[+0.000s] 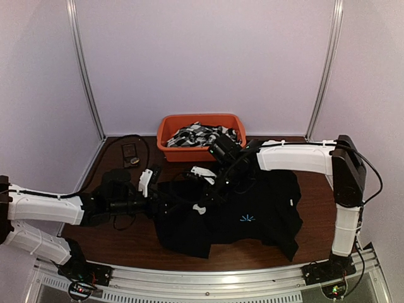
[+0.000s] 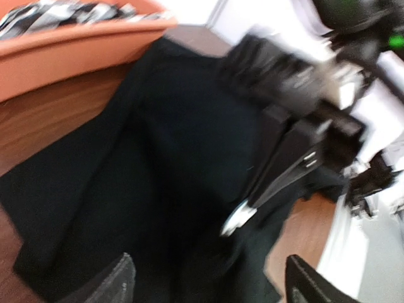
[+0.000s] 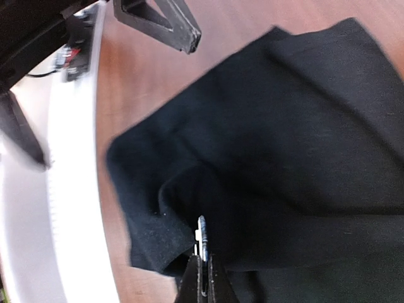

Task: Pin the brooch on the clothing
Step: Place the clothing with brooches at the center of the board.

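Two grippers close together over the left edge of the black shirt (image 1: 252, 218), itself spread across the brown table (image 1: 126, 243) with the light-blue starburst mark (image 1: 247, 218) facing up. On the right gripper (image 3: 202, 262): jaws pressed together, pinching the small silvery brooch (image 3: 201, 228), its tip poking out right at a folded, rumpled edge of the cloth. On the left gripper (image 2: 208, 268): jaws spread wide, nothing between them, just beside the right one and low over the fabric. Bare wood open along the shirt's near edge and to the left, under the left arm. Less room behind: orange bin (image 1: 189, 151) of patterned fabrics (image 1: 202, 134) near the shirt's far edge, close behind the right wrist.
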Robot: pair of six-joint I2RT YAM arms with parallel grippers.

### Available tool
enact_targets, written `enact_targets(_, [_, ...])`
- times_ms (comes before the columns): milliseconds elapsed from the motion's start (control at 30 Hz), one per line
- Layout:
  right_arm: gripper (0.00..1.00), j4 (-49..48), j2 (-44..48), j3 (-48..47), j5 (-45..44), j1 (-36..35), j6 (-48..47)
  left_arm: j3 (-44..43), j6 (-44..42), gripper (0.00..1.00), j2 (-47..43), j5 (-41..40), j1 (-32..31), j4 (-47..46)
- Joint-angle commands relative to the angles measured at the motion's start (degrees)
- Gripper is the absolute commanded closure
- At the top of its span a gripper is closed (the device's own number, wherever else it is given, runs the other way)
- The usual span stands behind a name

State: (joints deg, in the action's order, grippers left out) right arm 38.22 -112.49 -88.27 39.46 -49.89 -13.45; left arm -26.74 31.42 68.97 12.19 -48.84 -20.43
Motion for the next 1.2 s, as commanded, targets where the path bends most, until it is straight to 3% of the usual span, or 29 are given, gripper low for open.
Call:
enact_targets(0, [1.00, -6.40, 5.15, 2.61, -14.67, -2.40, 1.84, 1.85, 1.49, 0.13, 1.82, -7.91, 1.19, 10.17])
enact_targets(233, [1.00, -16.08, 12.88, 9.53, -22.64, -5.98, 2.97, -2.27, 0.32, 0.12, 10.18, -9.84, 1.20, 15.69])
enact_targets(367, [0.97, -15.87, 14.03, 11.02, -26.54, -9.90, 0.50, -5.17, -1.64, 0.12, 14.86, -11.30, 1.20, 19.77])
enact_targets(533, [0.82, -13.20, 11.59, 11.11, -27.78, -12.81, -0.66, -6.85, -2.15, 0.15, 18.10, -11.31, 1.29, 24.21])
enact_targets(600, [0.75, -12.80, 11.53, 11.25, -27.45, -12.87, -0.22, -6.91, -1.86, 0.22, 17.58, -14.47, 1.36, 26.01])
enact_targets(700, [0.62, -13.17, 13.38, 12.22, -28.47, -12.80, 0.10, -7.22, -1.34, 0.50, 16.40, -16.64, 2.46, 29.89])
enact_targets(833, [0.53, -13.78, 16.16, 13.65, -33.17, -10.71, 2.23, -7.49, -2.07, 0.52, 13.21, -18.69, 4.20, 34.33])
enact_targets(1000, [0.52, -17.09, 17.31, 16.89, -39.84, -4.25, 10.91, -7.77, -3.36, 0.61, 8.65, -20.76, 7.83, 39.14])
enact_targets(1167, [0.52, -16.65, 14.14, 18.31, -47.13, 1.04, 17.20, -8.88, -4.85, 0.61, 8.74, -21.13, 11.87, 40.03])
